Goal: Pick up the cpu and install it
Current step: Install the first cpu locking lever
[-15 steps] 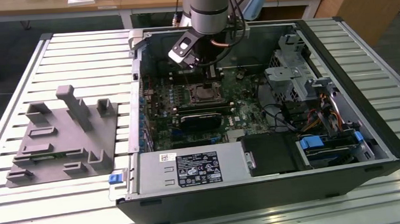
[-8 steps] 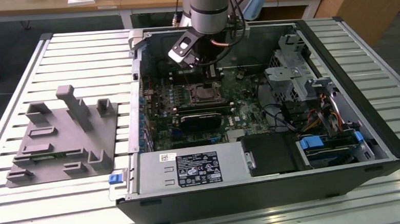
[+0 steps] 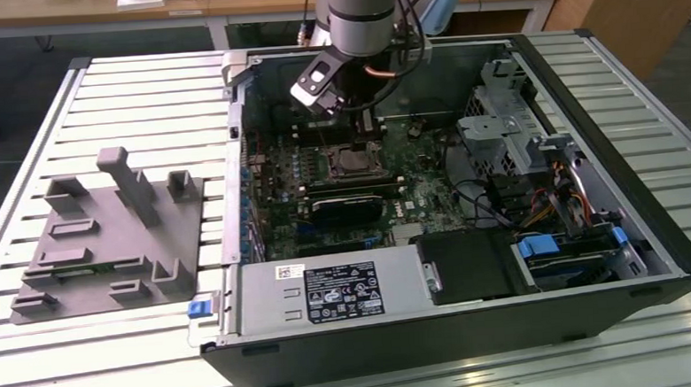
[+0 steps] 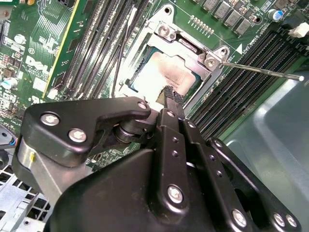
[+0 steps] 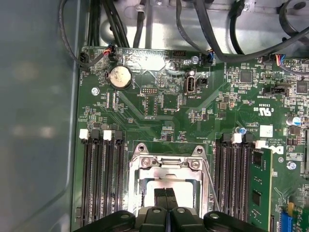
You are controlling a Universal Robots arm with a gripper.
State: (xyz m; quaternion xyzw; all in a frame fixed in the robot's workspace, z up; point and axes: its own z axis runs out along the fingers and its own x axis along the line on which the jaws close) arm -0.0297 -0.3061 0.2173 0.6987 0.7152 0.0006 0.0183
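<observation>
At the centre of the exterior view lies a green motherboard [image 3: 345, 185] inside a black computer case [image 3: 448, 348]. Left of centre sits a plain grey tray [image 3: 99, 237]. In the second wrist view, the silver-grey cpu [image 4: 159, 72] gleams at upper centre, framed in bright metal; the gripper [image 4: 174, 96] is matte black.

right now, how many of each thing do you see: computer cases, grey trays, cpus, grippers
computer case: 1
grey tray: 1
cpu: 1
gripper: 1
total: 4
</observation>
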